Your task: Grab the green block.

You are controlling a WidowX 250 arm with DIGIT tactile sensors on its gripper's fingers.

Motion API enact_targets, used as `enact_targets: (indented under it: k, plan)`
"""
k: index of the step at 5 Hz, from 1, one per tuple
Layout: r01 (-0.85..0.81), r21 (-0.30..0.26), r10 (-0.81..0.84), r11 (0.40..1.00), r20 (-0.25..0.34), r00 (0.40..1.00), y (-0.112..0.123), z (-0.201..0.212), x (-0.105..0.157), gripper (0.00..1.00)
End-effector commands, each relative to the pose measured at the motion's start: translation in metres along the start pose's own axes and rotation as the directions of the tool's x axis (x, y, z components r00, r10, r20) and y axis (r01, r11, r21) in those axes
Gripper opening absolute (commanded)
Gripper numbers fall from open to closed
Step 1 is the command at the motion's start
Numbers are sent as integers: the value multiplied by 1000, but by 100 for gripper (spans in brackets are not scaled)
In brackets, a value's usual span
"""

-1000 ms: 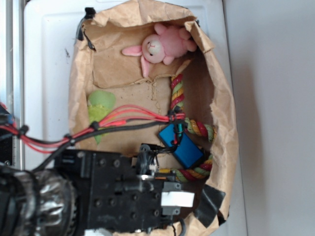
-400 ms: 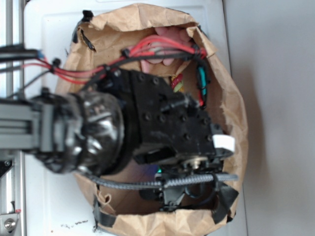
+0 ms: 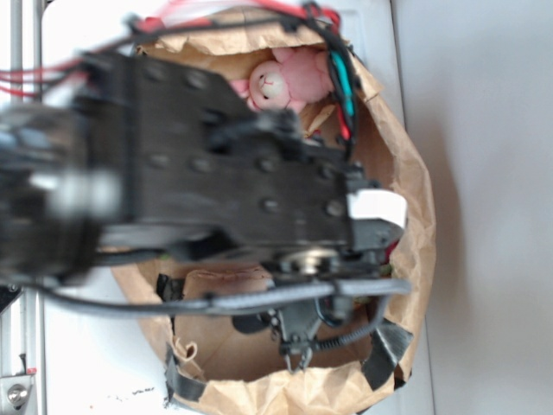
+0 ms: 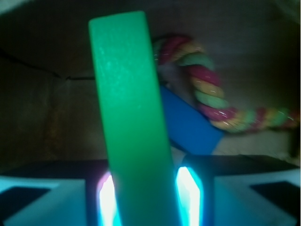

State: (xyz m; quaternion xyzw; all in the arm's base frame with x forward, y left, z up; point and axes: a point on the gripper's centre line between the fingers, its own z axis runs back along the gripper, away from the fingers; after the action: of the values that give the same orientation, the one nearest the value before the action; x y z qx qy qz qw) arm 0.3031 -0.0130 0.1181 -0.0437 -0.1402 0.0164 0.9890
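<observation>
1. In the wrist view, the flat green rectangular block stands upright between the two fingers of the gripper. The fingers are closed on its lower end, one on each broad face, so the block is held firmly and cannot tip.
2. The block seems lifted off the floor of the brown paper bag, because the other things appear lower and behind it.
3. Behind the green block lies the blue rectangular block, and near it the twisted rope toy of red, yellow and green, towards the right wall of the bag.
4. In the exterior view the black arm covers most of the bag. Only the pink plush rabbit shows, at the far edge.
5. I judge that the grab is done.
</observation>
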Motion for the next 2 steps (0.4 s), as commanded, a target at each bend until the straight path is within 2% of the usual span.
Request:
enact_targets:
  k: [1, 2]
  plan:
    - [-31, 62, 29, 998, 34, 999, 11, 57, -10, 0]
    - [-49, 114, 47, 992, 20, 999, 18, 69, -17, 0]
